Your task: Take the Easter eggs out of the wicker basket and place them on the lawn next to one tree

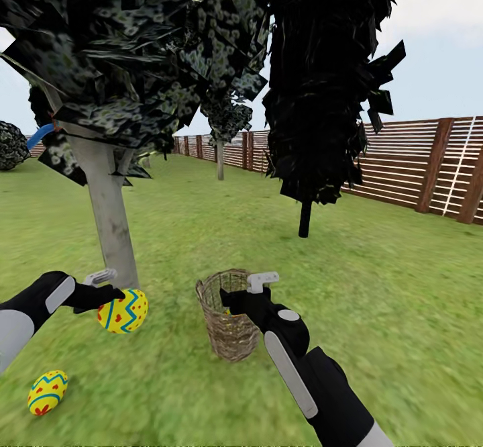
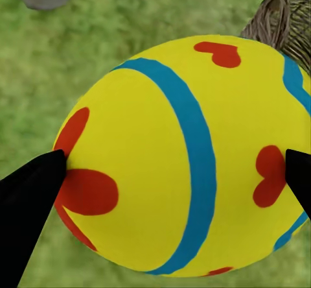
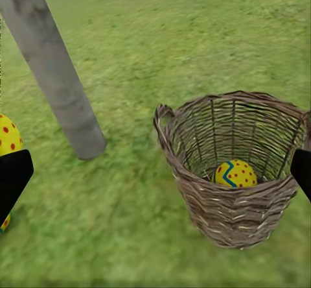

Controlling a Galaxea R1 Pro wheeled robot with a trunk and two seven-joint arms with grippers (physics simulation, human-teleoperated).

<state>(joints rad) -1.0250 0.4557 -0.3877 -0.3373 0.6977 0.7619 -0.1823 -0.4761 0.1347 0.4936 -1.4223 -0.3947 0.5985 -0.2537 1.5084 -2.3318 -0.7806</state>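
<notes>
You are partway through this job. One Easter egg [image 1: 47,392] already lies on the lawn [image 1: 376,299], out at about eight o'clock from the grey tree trunk [image 1: 111,222]; it is near the tree but not right beside it, so you may judge whether it counts as next to it. Your left gripper [image 1: 119,294] holds the second egg [image 1: 123,311], with a black finger [image 2: 29,194] pressed on each side of it. That egg hangs just by the foot of the trunk, at about five o'clock from it, and looks to be a little above the grass. The third egg [image 3: 235,174] sits at the bottom of the wicker basket [image 1: 228,326], which stands on the grass at about four o'clock from the trunk. Your right gripper [image 1: 245,294] hovers over the basket rim, with its fingers spread wide and nothing between them. So one egg is down, one is in your hand, and one is left in the basket. I think the next thing is to lower the left egg onto the grass by the trunk and let go. Then reach your right arm down into the basket for the last egg. The basket is deep and narrow, so the fingers could bump the rim and tip it.
</notes>
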